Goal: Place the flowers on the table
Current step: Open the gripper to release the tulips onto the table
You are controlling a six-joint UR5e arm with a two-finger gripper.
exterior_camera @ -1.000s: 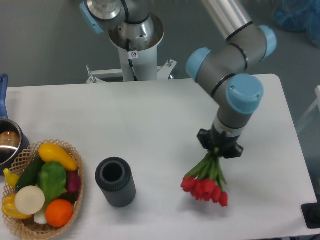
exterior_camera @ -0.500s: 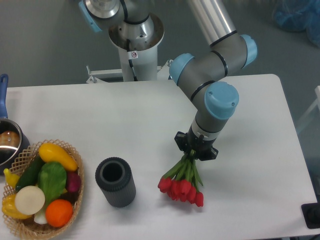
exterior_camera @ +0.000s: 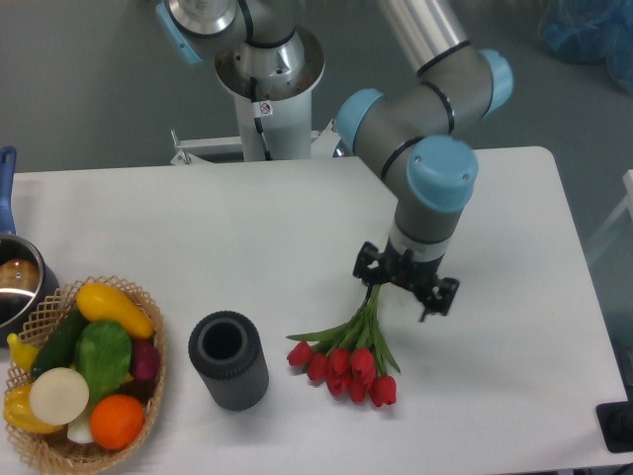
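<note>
The flowers [exterior_camera: 346, 358], a bunch of red tulip buds on green stems, lie on the white table [exterior_camera: 247, 237] right of the middle, near the front. The buds point toward the front edge and the stem ends point up toward my gripper. My gripper [exterior_camera: 404, 282] stands just above the stem ends with its fingers spread apart. The stem ends sit by the left finger [exterior_camera: 368, 265], and nothing is clamped between the fingers.
A dark grey ribbed vase [exterior_camera: 228, 360] stands upright left of the flowers. A wicker basket of vegetables [exterior_camera: 84, 371] is at the front left. A pot [exterior_camera: 15, 282] sits at the left edge. The robot base [exterior_camera: 267, 89] is behind the table.
The gripper swung left with the hanging bunch, then its fingers opened. The flowers dropped out of the grip and now lie on the table, fanned out further left.
</note>
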